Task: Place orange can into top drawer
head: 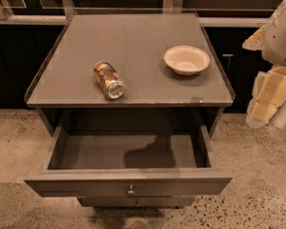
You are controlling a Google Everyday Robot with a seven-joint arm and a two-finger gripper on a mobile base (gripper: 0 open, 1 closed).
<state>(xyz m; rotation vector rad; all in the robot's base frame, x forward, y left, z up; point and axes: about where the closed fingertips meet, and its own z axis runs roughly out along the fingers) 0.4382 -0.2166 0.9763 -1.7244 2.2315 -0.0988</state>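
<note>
The orange can lies on its side on the cabinet top, left of centre near the front edge, its silver end facing the front. The top drawer is pulled out below it, with a small metal knob on its front, and nothing lies inside it. My gripper shows as cream-coloured parts at the right edge of the view, beside the cabinet's right front corner and well apart from the can. It holds nothing that I can see.
A round cream bowl stands on the cabinet top at the right. A low rim runs along the top's sides and back. The lower drawer front is shut. Speckled floor surrounds the cabinet, with dark cupboards behind.
</note>
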